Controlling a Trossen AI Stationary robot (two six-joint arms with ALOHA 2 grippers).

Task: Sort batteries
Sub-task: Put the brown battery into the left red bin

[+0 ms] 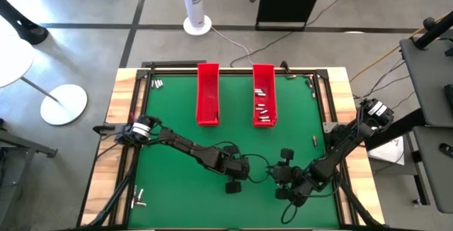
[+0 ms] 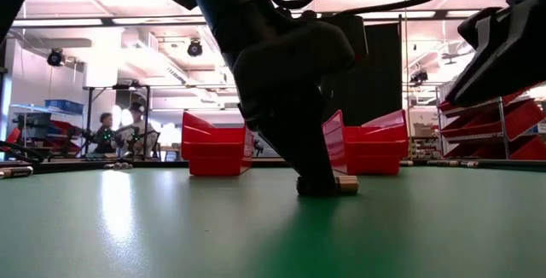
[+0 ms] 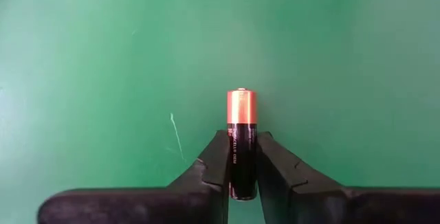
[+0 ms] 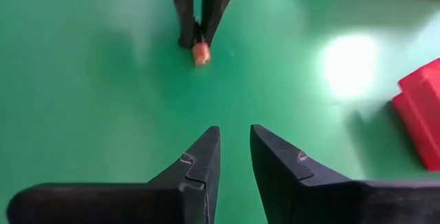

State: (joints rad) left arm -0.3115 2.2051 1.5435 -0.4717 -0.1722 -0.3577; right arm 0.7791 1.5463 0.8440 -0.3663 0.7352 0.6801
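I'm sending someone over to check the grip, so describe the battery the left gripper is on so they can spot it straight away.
Start at the green mat, then go to its near middle, short of the two red trays. There the left gripper is shut on a battery lying flat on the mat. It is black with a copper end, alone there.

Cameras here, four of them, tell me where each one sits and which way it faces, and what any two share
High view: above the table, looking straight down; shows both arms, two red trays.
Low view: at tabletop height, looking level across the mat toward the trays; arms drop in from above.
Left wrist view: on the left arm, looking down past the left gripper, shut on a battery.
Right wrist view: on the right arm, past the empty right gripper, toward the left gripper.
Shared: both wrist views and the low view show that battery.
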